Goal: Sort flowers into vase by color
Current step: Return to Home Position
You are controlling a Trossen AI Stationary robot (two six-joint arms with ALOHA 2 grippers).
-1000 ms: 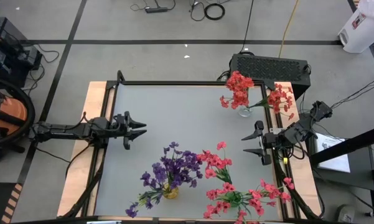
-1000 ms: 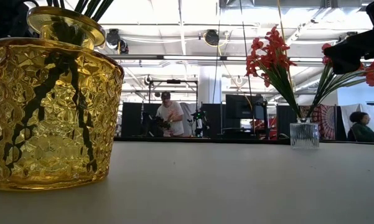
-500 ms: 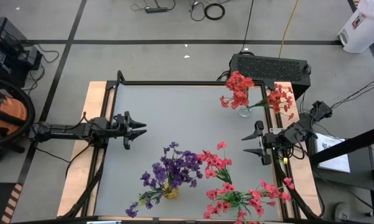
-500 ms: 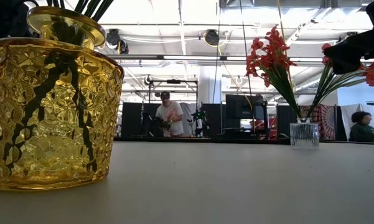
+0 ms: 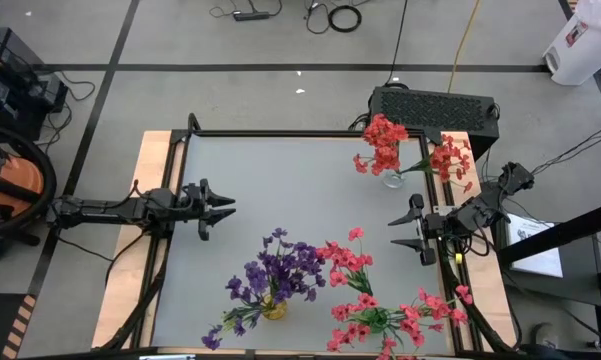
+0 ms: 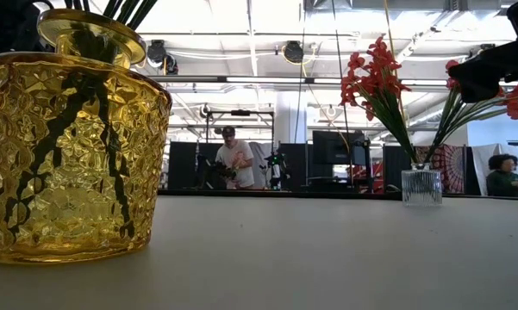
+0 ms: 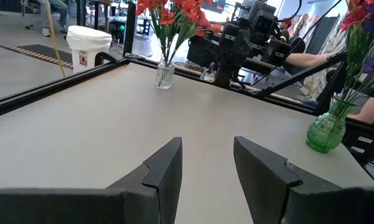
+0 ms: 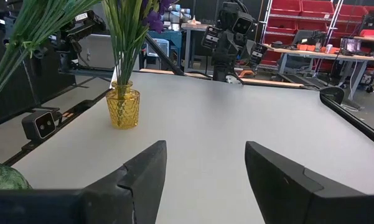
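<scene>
1. Sorting looks finished: purple flowers in the yellow vase, pink flowers in the green vase, red flowers in the clear vase
2. Left gripper and right gripper sit at opposite bench sides, fingers part open, empty
3. Next move: park both arms

In the low view the yellow vase ran off the left edge. Its blossoms were lost above the top edge, leaving only the stems. From above, the green vase, near the yellow vase, sat mostly hidden under pink flowers. The lowest of these were clipped by the bottom edge.
</scene>
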